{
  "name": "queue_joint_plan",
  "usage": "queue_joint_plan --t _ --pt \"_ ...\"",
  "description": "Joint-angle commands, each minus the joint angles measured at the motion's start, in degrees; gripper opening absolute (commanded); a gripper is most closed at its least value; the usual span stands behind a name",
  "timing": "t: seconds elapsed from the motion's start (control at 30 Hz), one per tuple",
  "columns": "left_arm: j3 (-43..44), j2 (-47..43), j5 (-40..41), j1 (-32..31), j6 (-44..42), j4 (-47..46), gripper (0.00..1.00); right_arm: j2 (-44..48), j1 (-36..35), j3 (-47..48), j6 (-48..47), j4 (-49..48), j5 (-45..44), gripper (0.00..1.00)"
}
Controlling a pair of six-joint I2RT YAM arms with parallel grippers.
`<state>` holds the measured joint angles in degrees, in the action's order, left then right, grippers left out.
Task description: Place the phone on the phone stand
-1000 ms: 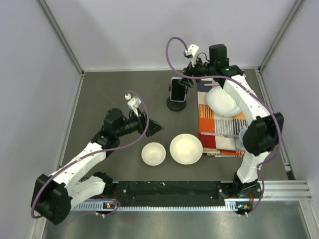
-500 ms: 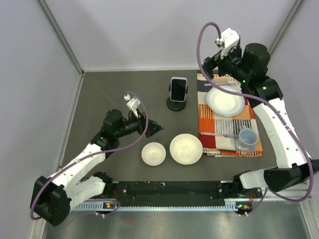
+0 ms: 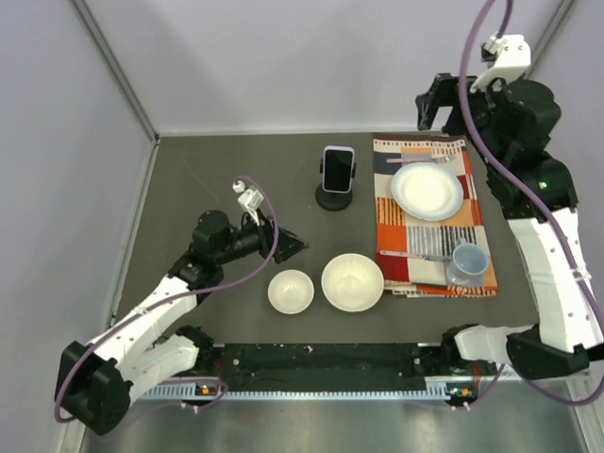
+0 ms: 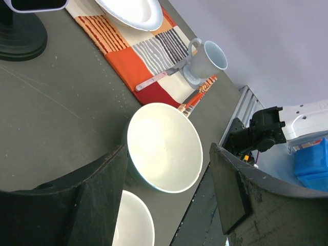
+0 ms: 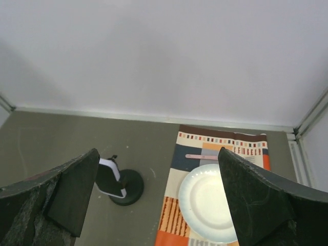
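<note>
The phone [image 3: 338, 168], black screen with a pale rim, sits upright in the cradle of the black phone stand [image 3: 334, 199] at the table's far middle. In the right wrist view the phone [image 5: 109, 178] leans in the stand [image 5: 129, 187]. The left wrist view shows only the stand's disc base [image 4: 20, 38] and the phone's lower edge [image 4: 35, 5]. My right gripper [image 3: 436, 102] is open and empty, raised high above the table's far right. My left gripper [image 3: 294, 243] is open and empty, well above the table just behind the smaller bowl.
Two white bowls [image 3: 352, 281] [image 3: 290, 291] stand near the front middle. A striped orange placemat [image 3: 425, 247] at the right holds a white plate [image 3: 427, 192], a mug [image 3: 467, 262] and cutlery [image 3: 415, 255]. Walls close the back and sides.
My right arm left the phone standing in the cradle, rose and drew back to the upper right. The left arm has barely moved.
</note>
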<state>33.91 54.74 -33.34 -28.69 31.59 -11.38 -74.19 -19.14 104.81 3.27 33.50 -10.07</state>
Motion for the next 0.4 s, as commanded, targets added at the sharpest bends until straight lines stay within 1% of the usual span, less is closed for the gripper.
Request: queue_joint_plan --t 0.0,0.07,0.1,0.17,0.2,0.23,0.3,0.37 --pt "2.56 -4.72 1.26 -0.32 -0.13 3.36 0.7 6.95 -1.34 1.18 5.26 1.4 2.32 0.99" --pt "4.05 -8.05 2.22 -0.4 0.05 5.65 0.72 9.32 -1.34 -1.27 7.18 0.35 4.69 0.99" --pt "4.58 -9.11 3.53 -0.4 0.13 6.97 0.72 12.64 -1.26 -2.67 7.54 -0.53 5.57 0.99" --pt "5.64 -12.53 4.42 -0.4 0.75 10.31 0.72 16.69 -1.34 -8.2 7.72 -2.81 7.94 0.99" --pt "5.9 -13.6 4.95 -0.4 1.01 11.1 0.72 20.54 -1.34 -10.14 7.28 -4.3 8.22 0.99" --pt "5.99 -14.74 5.13 -0.4 1.45 13.81 0.72 22.76 -1.34 -13.38 7.02 -4.92 8.48 0.99" --pt "5.82 -18.08 5.91 -0.4 1.89 15.76 0.73 27.67 -1.34 -15.6 7.71 -5.54 7.26 0.99" --pt "5.73 -21.41 6.62 -0.4 2.86 18.22 0.73 30.24 -1.26 -17.1 8.24 -5.55 7.42 0.99"
